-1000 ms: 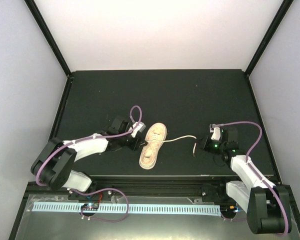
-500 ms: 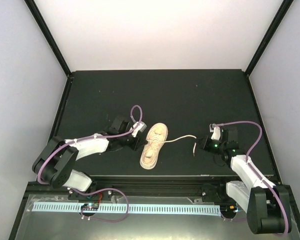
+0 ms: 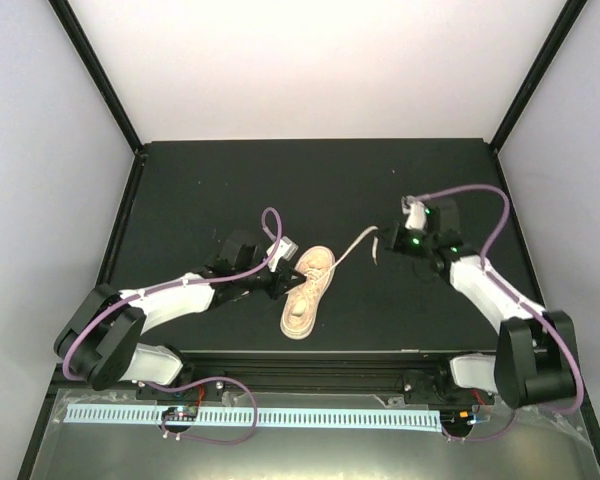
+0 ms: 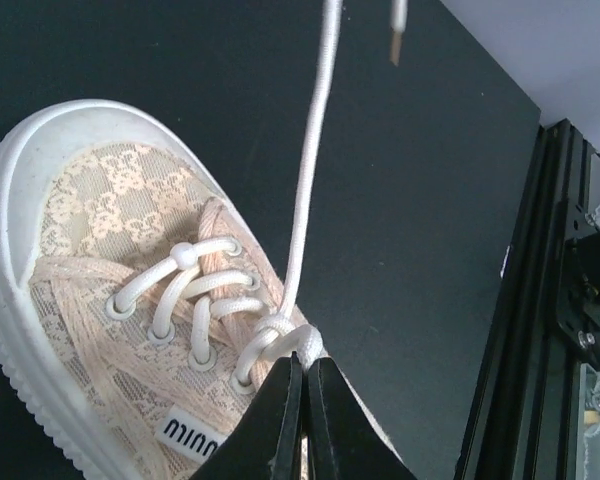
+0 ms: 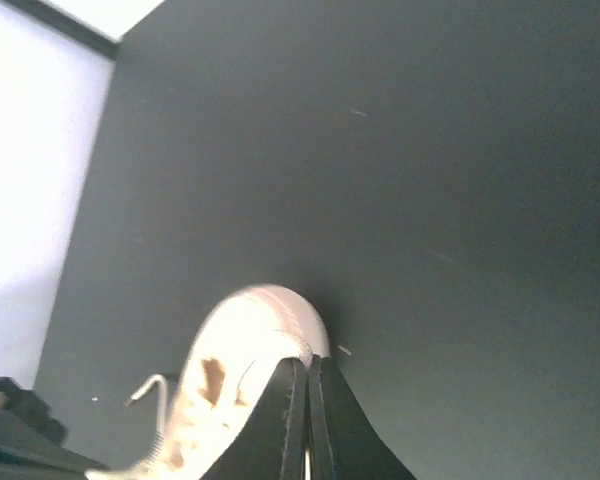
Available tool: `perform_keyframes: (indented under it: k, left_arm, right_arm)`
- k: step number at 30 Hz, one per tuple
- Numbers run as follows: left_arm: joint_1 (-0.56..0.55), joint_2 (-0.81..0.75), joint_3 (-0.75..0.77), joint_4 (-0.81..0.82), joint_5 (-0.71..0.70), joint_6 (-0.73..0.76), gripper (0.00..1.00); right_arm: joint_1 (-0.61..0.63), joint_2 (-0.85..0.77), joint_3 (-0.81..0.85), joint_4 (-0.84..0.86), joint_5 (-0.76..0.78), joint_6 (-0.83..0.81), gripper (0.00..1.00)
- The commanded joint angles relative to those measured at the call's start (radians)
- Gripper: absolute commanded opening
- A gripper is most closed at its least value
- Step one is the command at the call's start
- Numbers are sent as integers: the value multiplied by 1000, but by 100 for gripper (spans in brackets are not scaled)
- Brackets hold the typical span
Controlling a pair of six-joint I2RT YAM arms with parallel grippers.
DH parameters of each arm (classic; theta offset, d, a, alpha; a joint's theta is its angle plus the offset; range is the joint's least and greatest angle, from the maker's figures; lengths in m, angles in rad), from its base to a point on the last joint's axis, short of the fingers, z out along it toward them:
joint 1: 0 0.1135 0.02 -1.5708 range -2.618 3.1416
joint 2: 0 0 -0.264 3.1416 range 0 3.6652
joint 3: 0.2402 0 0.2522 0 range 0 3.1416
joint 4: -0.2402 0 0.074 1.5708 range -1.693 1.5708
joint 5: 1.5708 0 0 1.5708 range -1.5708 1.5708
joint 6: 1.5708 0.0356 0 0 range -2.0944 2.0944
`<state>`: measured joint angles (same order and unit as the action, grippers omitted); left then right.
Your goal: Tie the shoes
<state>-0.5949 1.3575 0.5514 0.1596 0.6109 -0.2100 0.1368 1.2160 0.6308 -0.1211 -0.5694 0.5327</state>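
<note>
Beige sneaker [image 3: 306,293]: sits sole-down on the table, near its front edge and between the two arms, with the toe pointing away from the bases and slightly right.
Upper: patterned woven fabric with a pale rubber toe cap and a ribbed pale sole; a small white tag with dark letters sits beside the eyelets.
Black table [image 3: 230,190]: matte, with the shoe as the only loose thing on it.
Lace [image 4: 310,180]: thin and off-white. One strand leaves the crossing over the tongue and runs taut, up and to the right, to the right arm's fingers.
Aglet [image 4: 397,30]: hangs free in the air just past the right arm's grip.
Left gripper [image 4: 302,365]: low at the shoe's left side, fingers pressed together. The tips touch the lace crossing; I cannot tell whether a strand is nipped between them.
Right gripper [image 3: 385,243]: raised beyond and right of the toe, clear of the shoe, fingers pinched narrow on the lace near its end.
</note>
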Motion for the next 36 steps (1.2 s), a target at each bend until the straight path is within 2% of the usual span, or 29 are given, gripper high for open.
perform_keyframes:
  k: [1,4,8,9,12,13,14,16,21,26,32,36]
  left_arm:
    - [-10,-10,38,62,20,-9,2]
    - [-13,-9,29,78,16,-16,1]
    - [-16,-22,6,106,8,-33,2]
    - [-16,-29,2,108,6,-35,2]
    - [-18,-41,-6,110,0,-41,2]
    - [-20,-43,-8,112,0,-43,1]
    - [-19,-45,-10,111,0,-45,2]
    - [-19,-45,-13,111,0,-52,1]
    - [-20,-27,4,92,0,-77,2]
    - [-20,-2,22,76,6,-91,2]
    - [-19,26,37,80,36,-90,1]
    - [-20,37,49,82,51,-90,2]
  right_arm:
    - [166,155,204,41,93,11,2]
    - [291,322,366,44,94,34,2]
    - [458,478,582,15,-7,42,3]
    - [488,496,609,10,-29,40,11]
    - [497,468,575,50,-15,77,50]
    - [482,448,545,59,1,79,59]
    - [463,425,517,62,11,76,66]
    - [422,382,445,84,-3,70,71]
    - [380,256,226,202,-57,-2,79]
    - [384,179,-16,484,-275,-18,76]
    - [402,203,-49,572,-377,-78,64]
    - [404,258,-28,600,-415,-109,61]
